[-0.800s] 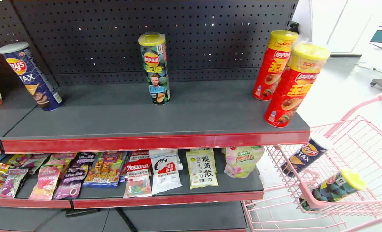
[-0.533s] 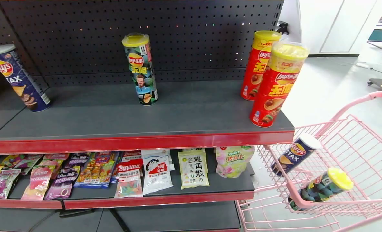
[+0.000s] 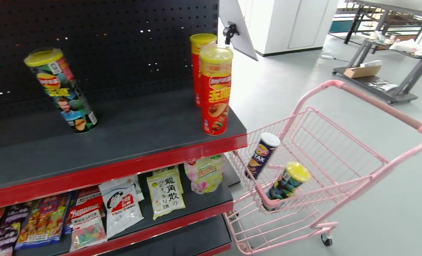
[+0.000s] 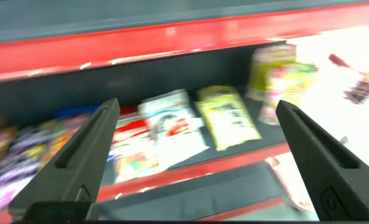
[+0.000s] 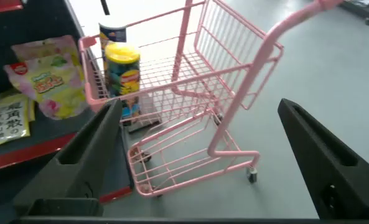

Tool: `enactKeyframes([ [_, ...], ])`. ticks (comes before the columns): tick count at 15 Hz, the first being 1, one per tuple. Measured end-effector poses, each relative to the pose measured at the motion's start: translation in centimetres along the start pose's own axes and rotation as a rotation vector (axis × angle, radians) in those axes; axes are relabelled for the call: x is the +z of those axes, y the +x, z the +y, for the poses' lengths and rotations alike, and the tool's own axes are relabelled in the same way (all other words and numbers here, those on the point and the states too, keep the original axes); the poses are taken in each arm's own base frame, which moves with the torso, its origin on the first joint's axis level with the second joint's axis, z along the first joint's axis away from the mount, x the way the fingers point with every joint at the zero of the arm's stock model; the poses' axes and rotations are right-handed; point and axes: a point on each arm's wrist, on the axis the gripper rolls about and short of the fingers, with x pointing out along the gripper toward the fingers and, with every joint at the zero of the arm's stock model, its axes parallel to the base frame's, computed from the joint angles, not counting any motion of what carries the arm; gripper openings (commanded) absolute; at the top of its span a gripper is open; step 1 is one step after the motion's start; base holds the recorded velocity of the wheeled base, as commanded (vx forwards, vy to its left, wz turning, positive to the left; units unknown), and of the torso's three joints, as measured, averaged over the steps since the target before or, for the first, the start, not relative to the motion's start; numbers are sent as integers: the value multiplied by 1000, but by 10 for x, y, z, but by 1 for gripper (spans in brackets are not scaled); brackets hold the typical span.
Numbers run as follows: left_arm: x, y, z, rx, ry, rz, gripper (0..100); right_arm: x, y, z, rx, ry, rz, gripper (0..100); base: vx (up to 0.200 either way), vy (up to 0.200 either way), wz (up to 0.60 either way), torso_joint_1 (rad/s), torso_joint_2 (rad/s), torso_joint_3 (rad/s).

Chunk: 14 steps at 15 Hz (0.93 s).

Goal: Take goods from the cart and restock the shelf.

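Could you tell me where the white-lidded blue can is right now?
In the head view, the white-lidded blue can leans in the pink cart, right of the shelf, beside the cart's yellow-lidded can.

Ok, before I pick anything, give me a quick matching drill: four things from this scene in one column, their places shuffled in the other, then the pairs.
Things:
1. blue can with white lid
2. front red can
3. white candy bag
4. pink cart

Places:
A. lying on the lower shelf
B. on the floor, to the right of both shelves
C. tilted inside the cart
D. upright at the upper shelf, right front corner

Pairs: 1-C, 2-D, 3-A, 4-B.
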Motion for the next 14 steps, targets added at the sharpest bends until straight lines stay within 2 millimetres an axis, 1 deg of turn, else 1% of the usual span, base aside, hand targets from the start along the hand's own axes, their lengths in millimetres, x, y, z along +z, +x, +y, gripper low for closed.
enactKeyframes([
  [8, 0, 0, 0, 1, 0, 0, 100, 0, 0, 0, 0, -2, 0, 100, 0, 0, 0, -5, 7, 6],
  [11, 0, 0, 0, 0, 0, 0, 100, 0, 0, 0, 0, 0, 0, 100, 0, 0, 0, -124, 346, 216],
  [14, 0, 0, 0, 0, 0, 0, 100, 0, 0, 0, 0, 1, 0, 100, 0, 0, 0, -175, 496, 318],
])
